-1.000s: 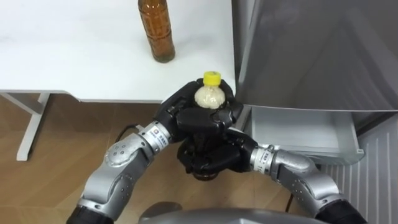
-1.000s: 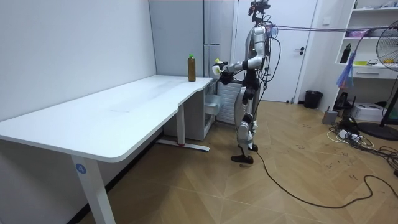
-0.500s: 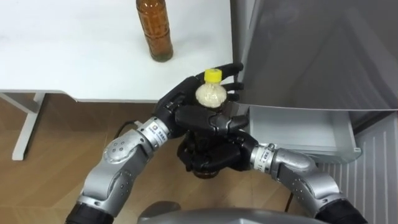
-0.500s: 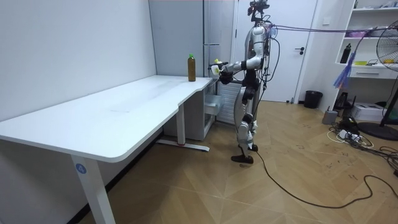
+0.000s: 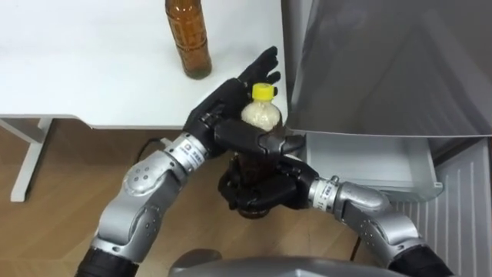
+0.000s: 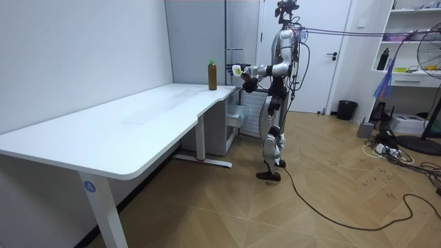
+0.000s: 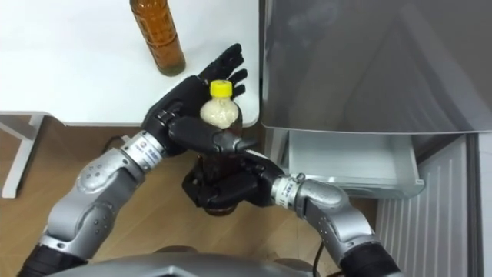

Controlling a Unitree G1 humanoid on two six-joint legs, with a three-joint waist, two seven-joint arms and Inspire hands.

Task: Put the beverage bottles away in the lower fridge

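Neither drink is in the fridge (image 5: 384,61) yet. The yellow-capped bottle (image 5: 260,115) is upright just beside the fridge's front corner — the right hand (image 5: 257,194) curls round its base, while the left hand (image 5: 223,111) has straight fingers behind it and its thumb across the front. The fridge's lower drawer (image 5: 369,165) stands open. The brown bottle (image 5: 189,42) waits on the table (image 5: 92,69) beside the fridge — seemingly the second trip.

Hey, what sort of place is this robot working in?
Most likely an office or lab workroom, not a home kitchen: there is a long white desk, a tall grey fridge at its far end, and shelves with a fan across the room.
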